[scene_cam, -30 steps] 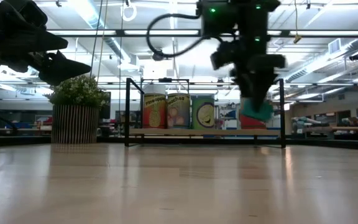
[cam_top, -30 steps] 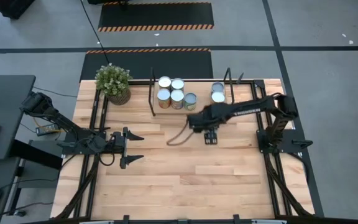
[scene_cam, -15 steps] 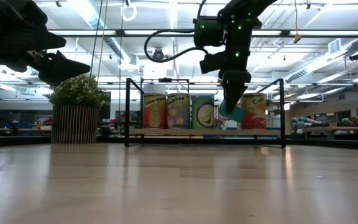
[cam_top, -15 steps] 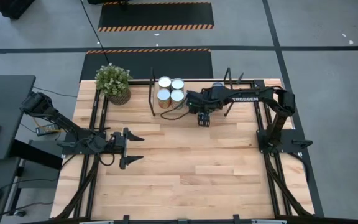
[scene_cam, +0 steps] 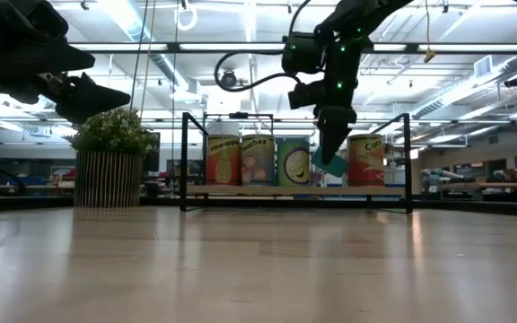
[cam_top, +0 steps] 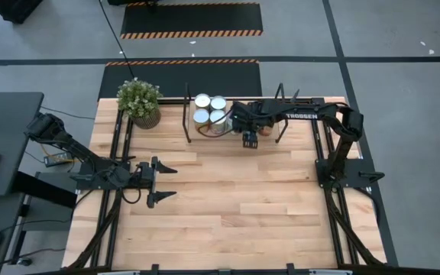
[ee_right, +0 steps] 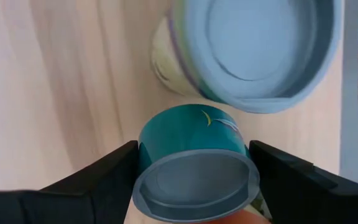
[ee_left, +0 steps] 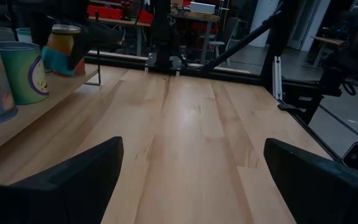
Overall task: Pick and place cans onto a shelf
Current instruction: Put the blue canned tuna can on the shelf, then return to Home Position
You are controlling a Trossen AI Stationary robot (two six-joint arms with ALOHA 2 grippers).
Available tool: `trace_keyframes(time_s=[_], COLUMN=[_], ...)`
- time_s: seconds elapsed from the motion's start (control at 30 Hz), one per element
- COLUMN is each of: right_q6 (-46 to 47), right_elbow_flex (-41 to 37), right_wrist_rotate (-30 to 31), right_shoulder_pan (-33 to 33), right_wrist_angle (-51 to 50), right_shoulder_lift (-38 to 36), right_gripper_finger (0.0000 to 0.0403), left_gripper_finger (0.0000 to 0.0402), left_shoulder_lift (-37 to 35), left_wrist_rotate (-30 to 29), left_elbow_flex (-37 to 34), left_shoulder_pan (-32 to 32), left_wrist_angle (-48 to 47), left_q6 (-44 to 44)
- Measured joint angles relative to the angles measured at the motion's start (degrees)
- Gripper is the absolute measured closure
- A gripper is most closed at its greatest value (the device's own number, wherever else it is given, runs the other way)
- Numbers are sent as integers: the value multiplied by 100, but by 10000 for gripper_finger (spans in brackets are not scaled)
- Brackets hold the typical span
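One teal can (ee_right: 194, 163) clamped in right gripper (cam_top: 249, 138) above shelf (scene_cam: 294, 190); lower it upright beside the green can (scene_cam: 293, 161) without bumping. Left gripper (cam_top: 161, 182) open, well away.

A small teal can (ee_right: 191, 140) with a silver top sits clamped between the right gripper's (ee_right: 194, 180) jaws, tilted above the shelf (scene_cam: 294, 190). Just past the jaws stands a pale can (ee_right: 253, 50); more cans (scene_cam: 258, 160) stand upright in a row on the light-wood board.
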Motion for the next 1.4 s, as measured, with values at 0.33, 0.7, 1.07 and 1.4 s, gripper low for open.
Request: trace_keyframes(time_s=[0.33, 0.7, 1.07, 1.4], right_q6=[-43, 182, 1303, 2101], right_elbow_flex=[0, 622, 298, -1664], right_wrist_rotate=[97, 286, 271, 432], right_shoulder_pan=[-178, 22, 855, 1823], right_wrist_angle=[89, -702, -881, 1076], right_shoulder_lift=[2, -4, -1254, -3107], right_gripper_finger=[50, 41, 48, 51], left_gripper_finger=[6, 6, 6, 10], left_shoulder_lift=[2, 0, -706, -1766], left_wrist_rotate=[0, 43, -49, -51], left_elbow_flex=[0, 0, 2, 2], left_shoulder_pan=[0, 0, 7, 7], left_wrist_angle=[-2, 0, 72, -271], left_q6=[-2, 12, 740, 850])
